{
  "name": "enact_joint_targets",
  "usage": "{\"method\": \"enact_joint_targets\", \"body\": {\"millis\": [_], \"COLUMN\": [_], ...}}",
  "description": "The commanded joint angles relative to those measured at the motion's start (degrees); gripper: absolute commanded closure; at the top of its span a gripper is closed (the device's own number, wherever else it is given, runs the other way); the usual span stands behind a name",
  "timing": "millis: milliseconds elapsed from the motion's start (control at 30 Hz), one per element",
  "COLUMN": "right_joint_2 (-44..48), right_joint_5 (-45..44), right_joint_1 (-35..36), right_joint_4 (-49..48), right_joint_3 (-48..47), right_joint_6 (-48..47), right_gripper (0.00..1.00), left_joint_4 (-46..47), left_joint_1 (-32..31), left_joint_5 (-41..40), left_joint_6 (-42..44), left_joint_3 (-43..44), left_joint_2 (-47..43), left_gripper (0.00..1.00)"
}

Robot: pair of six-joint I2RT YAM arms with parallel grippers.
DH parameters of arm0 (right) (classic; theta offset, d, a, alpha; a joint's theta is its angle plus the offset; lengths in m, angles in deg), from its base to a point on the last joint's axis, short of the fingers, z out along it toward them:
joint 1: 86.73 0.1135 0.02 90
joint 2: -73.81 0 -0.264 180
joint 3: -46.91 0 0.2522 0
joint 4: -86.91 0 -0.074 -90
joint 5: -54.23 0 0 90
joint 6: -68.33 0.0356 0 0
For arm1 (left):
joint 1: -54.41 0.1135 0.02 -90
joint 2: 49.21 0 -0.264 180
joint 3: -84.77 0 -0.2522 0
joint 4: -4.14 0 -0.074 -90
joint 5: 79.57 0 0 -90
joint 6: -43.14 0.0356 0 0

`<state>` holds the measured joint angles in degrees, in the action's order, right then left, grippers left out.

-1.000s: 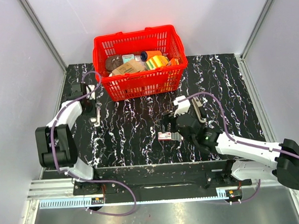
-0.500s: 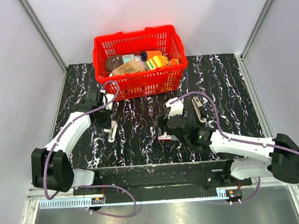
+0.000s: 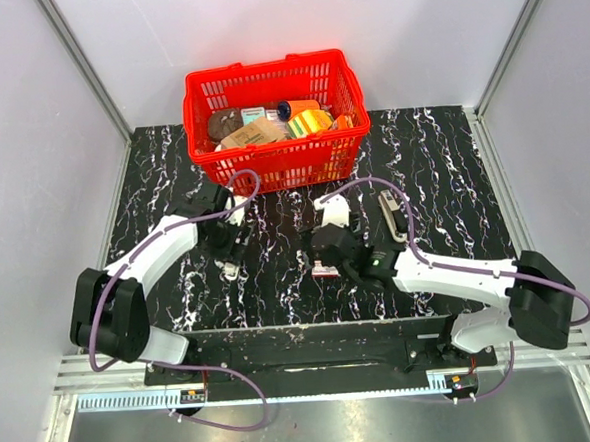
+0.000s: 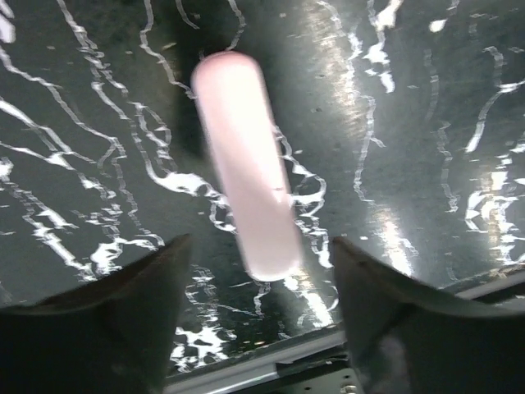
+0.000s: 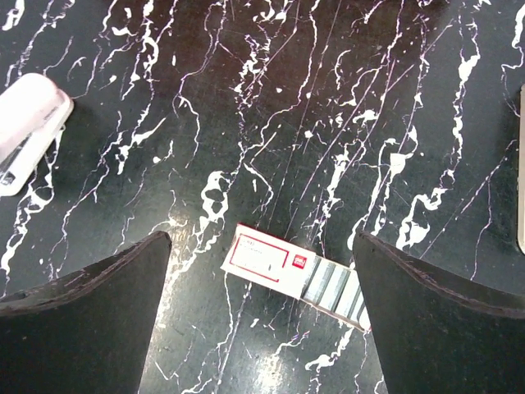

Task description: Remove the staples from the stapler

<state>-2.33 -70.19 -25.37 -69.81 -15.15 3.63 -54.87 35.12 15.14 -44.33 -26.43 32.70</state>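
Stapler (image 4: 244, 156), cream-white, lies on the black marbled table (image 3: 442, 172), left of centre and nearer than the red basket (image 3: 276, 162). We see one end of it between the fingers of the left gripper (image 4: 261, 245), which stand apart and touch neither side. The right gripper (image 5: 261, 245) jaws, also apart, are above a red-and-white staple box (image 5: 264, 255); its print is too small to read.
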Motion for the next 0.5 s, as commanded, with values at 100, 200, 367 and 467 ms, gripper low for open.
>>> {"method": "enact_joint_targets", "body": {"millis": [100, 200, 367, 467], "right_joint_2": [-5.9, -7.4, -7.7, -18.1], "right_joint_5": [-5.0, -7.6, 4.4, 0.1], "right_joint_1": [0.6, 0.5, 0.4, 0.7], "right_joint_4": [7.2, 10.7, 1.7, 15.8], "right_joint_3": [-9.0, -12.4, -10.1, -22.9], "right_joint_6": [3.8, 12.1, 0.5, 2.0], "right_gripper": [0.01, 0.01, 0.02, 0.43], "left_joint_4": [-1.6, -3.2, -4.9, -5.5], "left_joint_1": [-0.5, 0.1, 5.8, 10.6], "left_joint_5": [7.7, 6.3, 5.9, 6.0], "left_joint_6": [1.3, 1.8, 3.3, 6.1], "left_joint_3": [3.2, 5.2, 9.3, 10.2], "left_joint_2": [-7.3, -11.1, -17.8, -20.6], "left_gripper": [0.01, 0.01, 0.01, 0.01]}}
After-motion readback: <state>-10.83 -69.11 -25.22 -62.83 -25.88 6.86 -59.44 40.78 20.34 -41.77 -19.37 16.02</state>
